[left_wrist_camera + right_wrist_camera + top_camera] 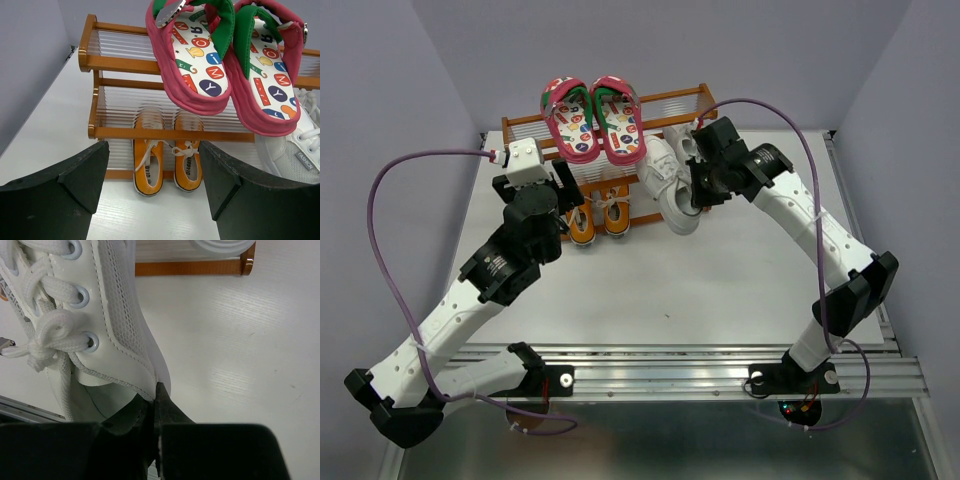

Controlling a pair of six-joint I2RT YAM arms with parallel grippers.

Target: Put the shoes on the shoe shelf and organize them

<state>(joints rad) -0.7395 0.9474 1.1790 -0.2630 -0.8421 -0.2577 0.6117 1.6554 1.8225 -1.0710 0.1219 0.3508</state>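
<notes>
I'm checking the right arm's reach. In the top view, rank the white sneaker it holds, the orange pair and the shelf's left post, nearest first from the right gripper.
1. White sneaker: pinched in the right gripper, by the shelf's right half.
2. Orange pair: low in the shelf, left of centre.
3. Shelf's left post: far left end.

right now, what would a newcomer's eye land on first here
Pink, green-lined printed sandals overhang the top tier of the orange-brown wooden shelf. At its right end, the right arm's shut jaws pinch a white lace-up sneaker by the side rim of its opening, while orange white-laced sneakers sit low inside.
</notes>
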